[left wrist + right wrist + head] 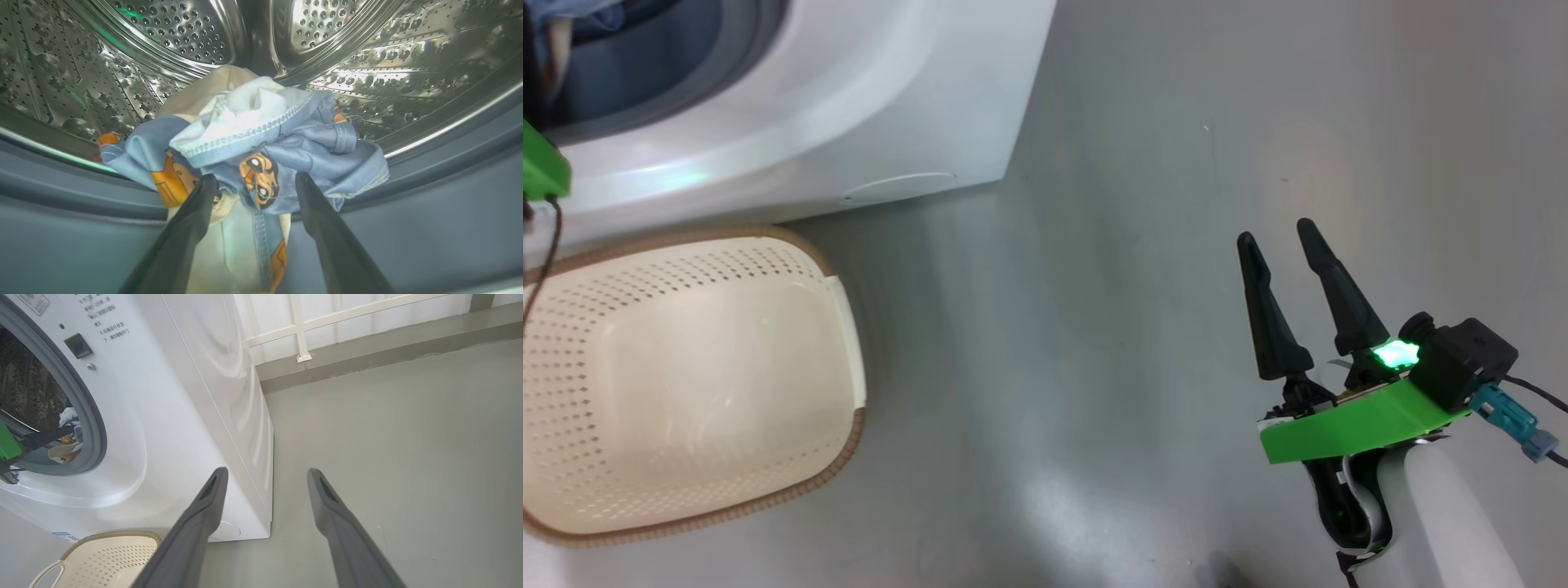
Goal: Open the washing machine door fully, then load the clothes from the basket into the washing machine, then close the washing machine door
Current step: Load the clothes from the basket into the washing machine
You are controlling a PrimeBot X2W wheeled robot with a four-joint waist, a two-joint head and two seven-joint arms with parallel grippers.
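The clothes (pixel 261 134) are seen heaped at the front lip of the steel drum (pixel 184 28), draped over the grey-blue seal (pixel 61 228) of the washing machine (pixel 849 122). The left gripper (pixel 256 179) is spread wide just before the heap, nothing pinched. The right gripper (pixel 1276 233) is held released above the floor (pixel 1135 245), well apart from the basket (pixel 854 437) beside the machine.

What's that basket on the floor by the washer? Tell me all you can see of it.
The basket is a cream plastic tub, rectangular with rounded corners, its walls dotted with small holes. A brown woven-look band runs round the rim, and a white handle sits on one short side. It stands upright on the grey floor, at the foot of the washing machine. Nothing lies in the part in view.
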